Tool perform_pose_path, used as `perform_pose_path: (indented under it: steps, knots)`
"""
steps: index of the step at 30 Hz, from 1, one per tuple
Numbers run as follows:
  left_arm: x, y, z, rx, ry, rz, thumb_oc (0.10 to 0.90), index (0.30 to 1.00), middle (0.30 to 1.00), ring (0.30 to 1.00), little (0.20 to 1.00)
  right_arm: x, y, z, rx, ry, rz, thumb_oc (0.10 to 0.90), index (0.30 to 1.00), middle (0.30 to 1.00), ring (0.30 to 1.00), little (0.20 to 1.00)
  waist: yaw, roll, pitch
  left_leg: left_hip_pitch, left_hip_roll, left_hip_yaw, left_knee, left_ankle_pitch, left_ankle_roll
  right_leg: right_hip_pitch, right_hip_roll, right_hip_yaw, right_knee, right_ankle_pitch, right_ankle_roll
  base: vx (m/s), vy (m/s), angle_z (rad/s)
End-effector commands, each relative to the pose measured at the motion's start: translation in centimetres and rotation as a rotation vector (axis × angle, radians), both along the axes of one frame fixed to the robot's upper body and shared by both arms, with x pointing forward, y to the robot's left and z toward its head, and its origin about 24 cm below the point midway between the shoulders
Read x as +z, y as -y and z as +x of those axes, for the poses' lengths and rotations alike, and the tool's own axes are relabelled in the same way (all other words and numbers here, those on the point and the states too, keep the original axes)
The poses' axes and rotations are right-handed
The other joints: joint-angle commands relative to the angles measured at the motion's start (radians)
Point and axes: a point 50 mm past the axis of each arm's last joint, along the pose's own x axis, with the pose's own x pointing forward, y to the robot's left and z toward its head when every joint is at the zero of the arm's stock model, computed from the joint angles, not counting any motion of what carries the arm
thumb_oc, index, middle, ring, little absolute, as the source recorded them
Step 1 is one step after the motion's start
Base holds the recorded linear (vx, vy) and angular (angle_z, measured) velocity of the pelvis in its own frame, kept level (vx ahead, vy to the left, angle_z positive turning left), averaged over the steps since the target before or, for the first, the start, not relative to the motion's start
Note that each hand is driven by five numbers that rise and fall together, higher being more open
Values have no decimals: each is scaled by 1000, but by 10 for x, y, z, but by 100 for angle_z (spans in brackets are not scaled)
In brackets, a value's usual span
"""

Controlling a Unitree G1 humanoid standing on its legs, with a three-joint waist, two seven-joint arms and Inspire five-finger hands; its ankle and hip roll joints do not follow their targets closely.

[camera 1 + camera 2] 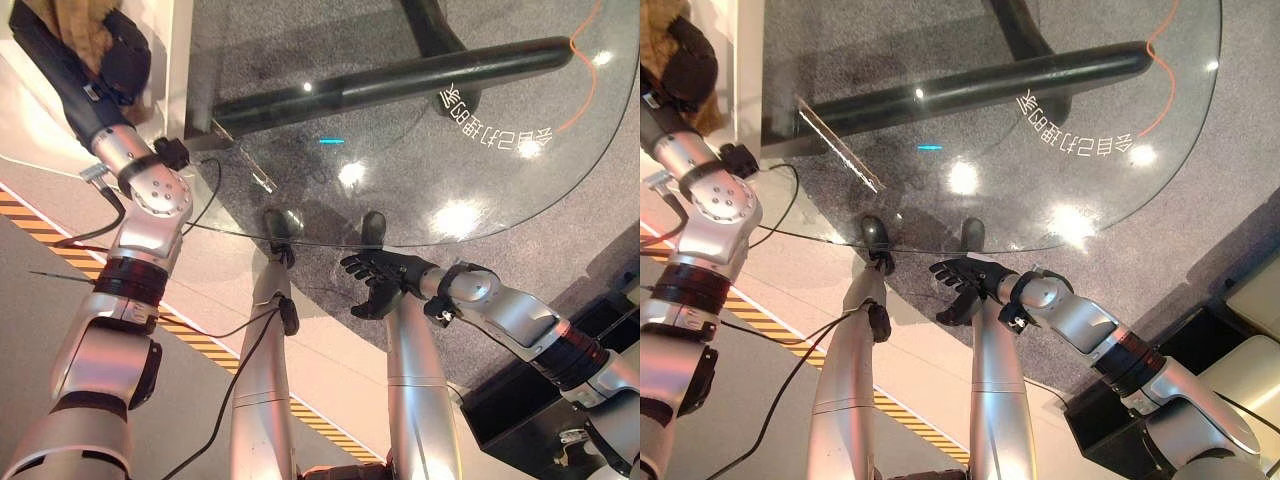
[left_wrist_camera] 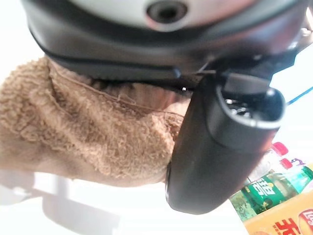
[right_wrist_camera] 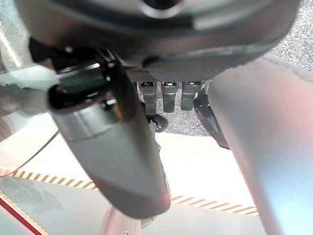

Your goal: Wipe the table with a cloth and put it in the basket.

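A fluffy brown cloth [image 2: 88,132] is bunched under my left hand [image 1: 122,62], whose thumb [image 2: 220,147] and fingers curl on it. Hand and cloth [image 1: 85,35] sit at the far left, over a white surface beside the round glass table [image 1: 430,170]. My right hand [image 1: 380,278] hangs by the table's near edge with its fingers [image 3: 166,95] loosely spread, holding nothing.
Through the glass shows the table's dark bar base [image 1: 390,78] on grey carpet. A dark open box [image 1: 520,410] stands at the lower right. Yellow-black tape [image 1: 200,345] crosses the floor. A green bottle [image 2: 274,183] and a snack pack [image 2: 288,223] lie past the left hand.
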Motion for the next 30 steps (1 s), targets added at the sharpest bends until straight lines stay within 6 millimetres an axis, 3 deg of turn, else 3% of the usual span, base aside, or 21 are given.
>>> perform_pose_path:
  steps: [1, 4, 7, 9, 11, 12, 14, 15, 16, 17, 18, 19, 20, 22, 23, 24, 25, 28, 29, 30]
  knots:
    - [15, -21, -9, 22, 77, -28, 800, 900, 900, 900, 900, 0, -5, -2, 18, 1, 54, 800, 900, 900, 900, 900, 5, -3, -24, 7, -80, 40, 131, -165, -11, 46, 89, 15, -211, 112, 35, 0, 0, 0]
    - [19, -21, -7, 4, 61, -23, 800, 900, 900, 900, 900, 7, -6, 2, 20, 24, 59, 800, 900, 900, 900, 900, 1, -6, -24, -15, -81, 53, 118, -132, -5, 27, 86, 8, -227, 142, 30, -39, -29, 0]
    - [16, -21, -5, -1, 37, -16, 800, 900, 900, 900, 900, 4, -6, 1, 22, 16, 64, 800, 900, 900, 900, 900, 4, -8, -24, 11, -79, 44, 119, -152, -10, 52, 89, 7, -224, 124, 34, -24, -49, 2]
    - [19, -21, -5, -7, 40, -9, 800, 900, 900, 900, 900, 8, -7, 2, 23, 34, 66, 800, 900, 900, 900, 900, 2, -10, -24, -7, -80, 53, 111, -129, -5, 36, 86, 2, -235, 145, 29, -41, -50, 4]
    - [14, -21, -4, -9, 16, -10, 800, 900, 900, 900, 900, 3, -8, 0, 22, 19, 70, 800, 900, 900, 900, 900, 5, -8, -24, 22, -79, 41, 119, -158, -11, 63, 90, 3, -222, 117, 33, -6, -29, 4]
    - [19, -21, -4, -12, 31, -14, 800, 900, 900, 900, 900, 8, -8, 2, 21, 38, 69, 800, 900, 900, 900, 900, 3, -8, -24, -3, -81, 51, 110, -130, -5, 39, 86, 1, -234, 144, 27, -10, -20, 3]
    - [14, -22, -3, -15, 17, -23, 800, 900, 900, 900, 900, 3, -8, 1, 20, 27, 71, 800, 900, 900, 900, 900, 5, -5, -24, 20, -80, 41, 117, -152, -9, 61, 87, 2, -226, 122, 31, 0, 0, 0]
    - [18, -22, -4, -16, 28, -27, 800, 900, 900, 900, 900, 6, -8, 2, 22, 39, 72, 800, 900, 900, 900, 900, 3, -5, -24, 1, -80, 51, 110, -130, -4, 42, 83, -1, -236, 144, 27, 31, -27, 1]
    - [11, -24, -4, -17, 11, -35, 800, 900, 900, 900, 900, 1, -9, 0, 24, 22, 73, 800, 900, 900, 900, 900, 7, -3, -24, 34, -80, 39, 117, -160, -10, 74, 85, -1, -225, 114, 33, -53, -35, 0]
    - [15, -24, -5, -16, 25, -36, 800, 900, 900, 900, 900, 5, -9, 1, 24, 38, 73, 800, 900, 900, 900, 900, 5, -3, -24, 10, -82, 50, 108, -132, -4, 51, 81, -4, -237, 142, 28, 31, -19, 1]
    - [9, -24, -4, -15, 7, -36, 800, 900, 900, 900, 900, 0, -9, -1, 24, 21, 74, 800, 900, 900, 900, 900, 8, -2, -24, 38, -81, 38, 116, -160, -10, 78, 85, -2, -226, 114, 33, -59, -29, 1]
    - [13, -24, -5, -13, 19, -40, 800, 900, 900, 900, 900, 4, -8, 0, 23, 39, 71, 800, 900, 900, 900, 900, 7, -2, -24, 22, -83, 50, 105, -132, -2, 63, 80, -7, -240, 139, 28, 35, -15, 1]
    - [7, -25, -4, -12, 2, -41, 800, 900, 900, 900, 900, -1, -8, -2, 23, 23, 71, 800, 900, 900, 900, 900, 10, -1, -24, 51, -82, 39, 112, -160, -9, 91, 84, -5, -229, 111, 33, 0, 0, 0]
    - [11, -26, -6, -12, 14, -41, 800, 900, 900, 900, 900, 3, -8, -1, 21, 44, 71, 800, 900, 900, 900, 900, 9, 0, -24, 37, -83, 50, 100, -133, -1, 78, 78, -10, -244, 136, 28, 0, 0, 0]
    - [6, -26, -5, -11, -3, -40, 800, 900, 900, 900, 900, -1, -8, -3, 21, 28, 72, 800, 900, 900, 900, 900, 11, 1, -24, 65, -82, 39, 108, -162, -7, 105, 82, -7, -234, 109, 34, -58, -31, 2]
    - [10, -27, -6, -7, 4, -40, 800, 900, 900, 900, 900, 3, -9, -2, 22, 45, 73, 800, 900, 900, 900, 900, 10, 2, -24, 46, -83, 50, 100, -135, -1, 88, 74, -12, -248, 135, 29, 41, -10, 2]
    - [4, -27, -6, -5, -14, -40, 800, 900, 900, 900, 900, -2, -9, -4, 22, 29, 73, 800, 900, 900, 900, 900, 13, 3, -24, 75, -82, 39, 108, -164, -8, 116, 78, -10, -237, 107, 34, 0, 0, 0]
    - [0, -29, -7, 9, -19, -49, 800, 900, 900, 900, 900, -3, -10, -6, 22, 26, 76, 800, 900, 900, 900, 900, 17, 4, -24, 94, -85, 37, 105, -168, -5, 132, 77, -13, -239, 103, 34, -3, -18, 1]
    - [5, -32, -9, 17, -1, -54, 800, 900, 900, 900, 900, 0, -10, -5, 25, 41, 75, 800, 900, 900, 900, 900, 16, 3, -24, 79, -85, 49, 96, -142, 2, 118, 71, -19, -252, 127, 28, -14, -39, 3]
    - [1, -33, -10, 24, -13, -57, 800, 900, 900, 900, 900, -3, -10, -8, 26, 29, 74, 800, 900, 900, 900, 900, 19, 5, -24, 104, -84, 40, 103, -165, -2, 143, 73, -18, -243, 104, 32, -56, -38, 2]
